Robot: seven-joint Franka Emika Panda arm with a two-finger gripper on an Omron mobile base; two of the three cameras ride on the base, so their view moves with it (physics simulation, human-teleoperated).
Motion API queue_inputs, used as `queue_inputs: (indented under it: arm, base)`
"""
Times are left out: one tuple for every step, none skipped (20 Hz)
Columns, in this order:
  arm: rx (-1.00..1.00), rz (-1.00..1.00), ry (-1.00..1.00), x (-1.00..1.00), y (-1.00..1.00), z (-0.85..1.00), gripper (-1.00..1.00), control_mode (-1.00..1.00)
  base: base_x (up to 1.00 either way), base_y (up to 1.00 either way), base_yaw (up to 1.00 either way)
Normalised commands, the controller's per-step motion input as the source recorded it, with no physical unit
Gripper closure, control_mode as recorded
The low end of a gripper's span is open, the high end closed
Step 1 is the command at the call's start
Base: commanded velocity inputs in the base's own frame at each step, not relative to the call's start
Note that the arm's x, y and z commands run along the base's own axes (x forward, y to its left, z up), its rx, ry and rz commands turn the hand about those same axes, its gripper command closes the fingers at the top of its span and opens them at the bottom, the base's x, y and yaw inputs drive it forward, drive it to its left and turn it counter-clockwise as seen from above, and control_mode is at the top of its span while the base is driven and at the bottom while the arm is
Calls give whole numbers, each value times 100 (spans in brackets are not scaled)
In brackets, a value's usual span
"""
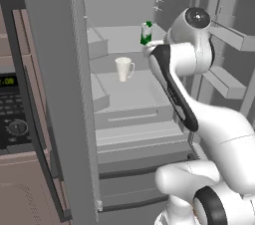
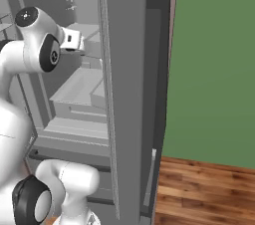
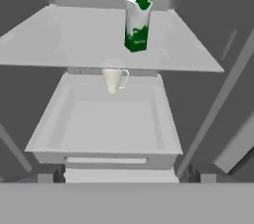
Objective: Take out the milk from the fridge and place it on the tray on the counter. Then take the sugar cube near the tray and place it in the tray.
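Milk: white-and-green carton, upright on the upper shelf of the open fridge, toward the front. Mug: white, handled, on the level below, above a drawer. Oven: black, left of the fridge. Pincer: opening cannot be told; nothing held.

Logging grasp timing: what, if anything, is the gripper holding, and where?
Nothing is held: the milk stands free on the fridge shelf, ahead of the hand.
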Motion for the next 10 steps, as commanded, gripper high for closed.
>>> queue_inputs:
  arm:
    - [0, -5, -15, 61, 0, 20, -100, -100]
    - [0, 0, -18, 48, 0, 31, -100, -100]
    - [0, 0, -17, 49, 0, 30, -100, -100]
    - [0, 0, -15, 58, 0, 24, -100, -100]
    - [0, 0, -12, 71, 0, 16, -100, -100]
    - [0, 0, -12, 77, 4, 16, -100, -100]
    - [0, 0, -11, 79, 0, 21, -100, -100]
    - [0, 0, -10, 74, 0, 27, -100, -100]
    - [0, 0, -7, 71, 0, 29, -100, -100]
    - [0, 0, -5, 65, 0, 27, -100, -100]
  base:
    - [0, 0, 0]
    - [0, 0, 0]
    - [0, 0, 0]
    - [0, 0, 0]
    - [0, 0, 0]
    - [0, 0, 0]
    - [0, 0, 0]
    - [0, 0, 0]
    - [0, 0, 0]
    - [0, 0, 0]
